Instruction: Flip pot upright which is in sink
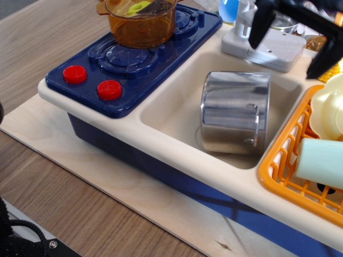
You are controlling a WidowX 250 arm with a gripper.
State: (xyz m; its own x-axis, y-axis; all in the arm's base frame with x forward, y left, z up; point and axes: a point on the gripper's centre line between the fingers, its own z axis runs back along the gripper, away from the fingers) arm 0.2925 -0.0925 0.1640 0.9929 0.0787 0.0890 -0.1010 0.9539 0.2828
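The shiny steel pot [235, 112] lies tipped over in the cream sink [174, 104], its rim and small handle tabs toward the right wall next to the dish rack. My gripper [286, 57] hangs above the back edge of the sink, over the faucet base and above and behind the pot. Its two black fingers [261, 24] are spread wide apart and hold nothing. It does not touch the pot.
An amber transparent pot [142, 24] stands on the navy stove with red knobs [109, 89] to the left. The white-grey faucet [247, 27] is at the sink's back edge. An orange dish rack [284, 168] with a pale blue cup [321, 160] and cream dishes borders the sink's right.
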